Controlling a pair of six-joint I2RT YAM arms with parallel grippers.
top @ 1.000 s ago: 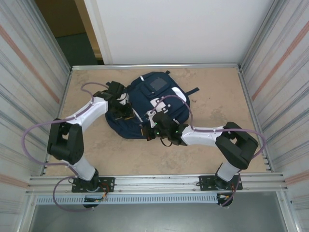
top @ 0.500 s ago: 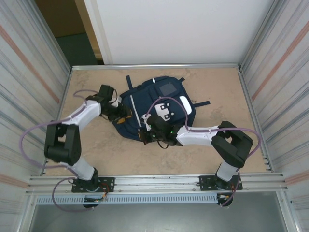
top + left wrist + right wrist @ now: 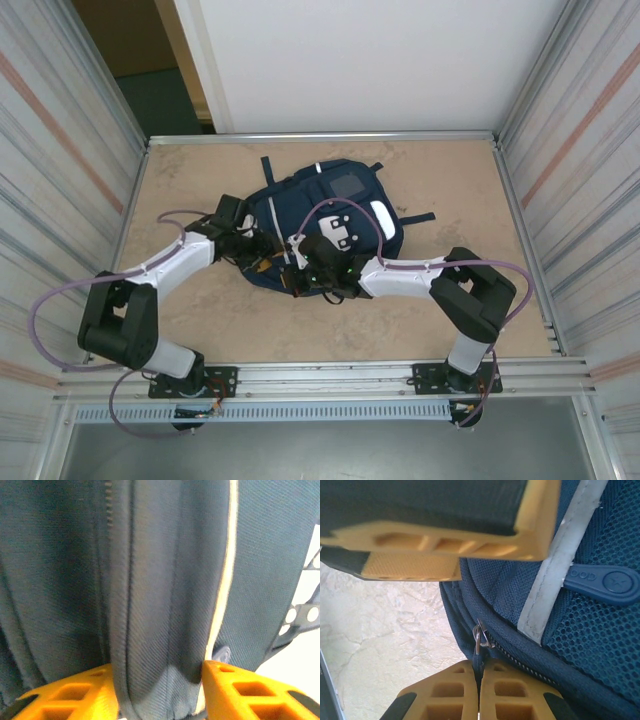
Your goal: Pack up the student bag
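Left fingers are closing on a fold of the student bag, bases cut off at frame edge. Right fingers are pressed shut, apparently on the zip pull, its lower end hidden between them. From above, both grips are masked by the wrists. Bag is laid flat on the counter, central; surface is beige, stone-patterned, flanked by ribbed metal walls, white panel behind.
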